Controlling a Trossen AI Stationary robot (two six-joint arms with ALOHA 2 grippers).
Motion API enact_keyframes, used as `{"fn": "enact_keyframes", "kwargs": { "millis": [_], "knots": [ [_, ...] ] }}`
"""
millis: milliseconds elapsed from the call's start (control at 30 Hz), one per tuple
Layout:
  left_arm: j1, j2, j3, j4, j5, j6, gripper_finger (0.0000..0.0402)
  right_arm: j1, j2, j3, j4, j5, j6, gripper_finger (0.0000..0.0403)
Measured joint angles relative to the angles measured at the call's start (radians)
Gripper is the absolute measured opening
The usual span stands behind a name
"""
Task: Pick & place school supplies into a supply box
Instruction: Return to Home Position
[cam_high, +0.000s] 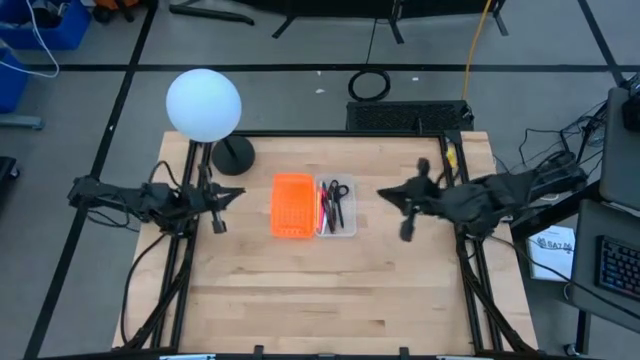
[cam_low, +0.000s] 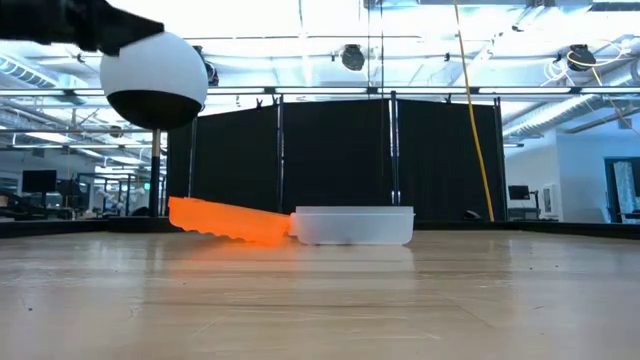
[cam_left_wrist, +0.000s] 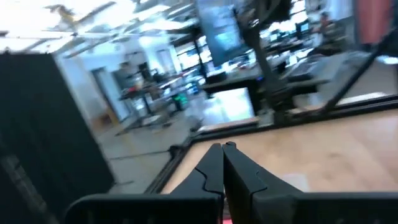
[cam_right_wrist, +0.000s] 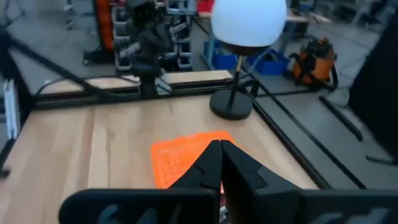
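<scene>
From above, the clear supply box (cam_high: 342, 230) sits mid-table holding the pens (cam_high: 327, 212) and scissors (cam_high: 340, 190), with the orange tray (cam_high: 292, 206) just beside it. Down low, that tray tilts against the box. The left gripper (cam_left_wrist: 222, 150), over the table's left, is pinched together and empty. The right gripper (cam_right_wrist: 219, 147), facing the tray, is too.

**Two matte black arms with wedge-tipped fingers**

The left arm (cam_high: 140, 198) and the right arm (cam_high: 500, 192) are both matte black, built of chunky jointed segments. Thin dark cables (cam_high: 127, 295) seem to loop from them, though the overhead view is coarse. The left gripper (cam_left_wrist: 222, 149) and the right gripper (cam_right_wrist: 219, 144) each have two black fingers that taper to narrow wedge tips from a broad flat crossbar.
</scene>
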Motion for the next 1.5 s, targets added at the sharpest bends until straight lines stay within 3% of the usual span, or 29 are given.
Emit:
{"fn": "enact_keyframes", "kwargs": {
  "millis": [233, 433, 567, 733, 900, 1233, 1500],
  "knots": [
    [-0.035, -0.123, 0.027, 0.014, 0.061, 0.095, 0.0003, 0.028, -0.249, -0.371, 0.188, -0.032, -0.051, 0.0],
    [-0.012, -0.148, -0.043, 0.094, 0.312, 0.137, 0.0002, -0.061, -0.48, -0.7, 0.442, -0.214, -0.139, 0.0],
    [0.016, -0.148, -0.097, 0.181, 0.308, 0.107, 0.0002, -0.139, -0.619, -0.85, 0.551, -0.262, -0.152, 0.0],
    [0.065, -0.148, -0.167, 0.281, 0.272, 0.013, 0.0002, -0.2, -0.77, -0.947, 0.615, -0.481, -0.138, 0.0],
    [0.104, -0.164, -0.249, 0.448, 0.271, -0.002, 0.0002, -0.2, -0.922, -0.993, 0.615, -0.506, -0.115, 0.0],
    [0.229, -0.147, -0.247, 0.145, 0.277, -0.137, 0.0002, -0.2, -1.032, -0.999, 0.447, -0.458, -0.176, 0.0],
    [0.238, -0.147, -0.258, 0.026, 0.328, -0.105, 0.0001, -0.2, -1.034, -1.172, 0.643, -0.427, -0.201, 0.0]
  ]
}}
